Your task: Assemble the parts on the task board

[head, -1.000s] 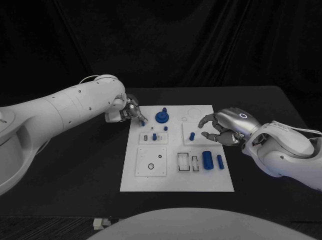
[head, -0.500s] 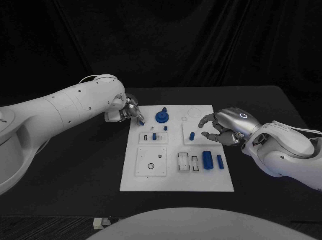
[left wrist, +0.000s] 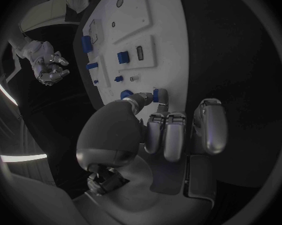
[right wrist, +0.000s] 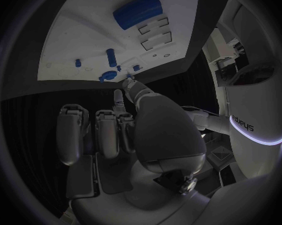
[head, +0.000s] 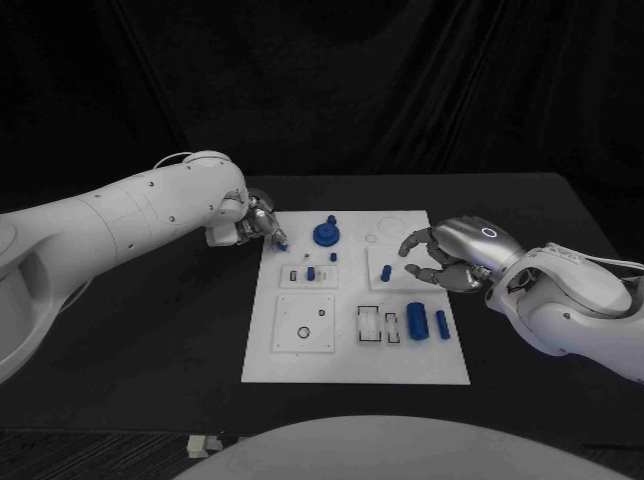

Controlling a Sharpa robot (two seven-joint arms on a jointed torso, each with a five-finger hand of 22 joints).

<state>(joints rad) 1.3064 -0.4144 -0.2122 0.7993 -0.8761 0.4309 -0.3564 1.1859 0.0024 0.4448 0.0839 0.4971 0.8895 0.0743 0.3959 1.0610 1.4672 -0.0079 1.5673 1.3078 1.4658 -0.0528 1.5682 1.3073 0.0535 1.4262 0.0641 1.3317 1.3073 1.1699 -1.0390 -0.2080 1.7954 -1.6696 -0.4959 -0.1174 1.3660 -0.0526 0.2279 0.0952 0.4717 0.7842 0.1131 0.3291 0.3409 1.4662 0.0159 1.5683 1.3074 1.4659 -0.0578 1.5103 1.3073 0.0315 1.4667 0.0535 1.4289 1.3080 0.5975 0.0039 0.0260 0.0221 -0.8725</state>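
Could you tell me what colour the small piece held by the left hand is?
Blue; the small piece in the left hand shows best in the left wrist view.

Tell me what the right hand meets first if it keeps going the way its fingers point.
Probably the small blue peg standing on the task board: the right hand reaches leftward over the board's right edge toward it. Its height above the board is unclear.

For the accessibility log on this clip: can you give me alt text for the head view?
A white task board lies on a black table, with small blue parts on it. The left hand pinches a small blue part at the board's far left corner, and the right hand hovers with curled fingers at its right edge.
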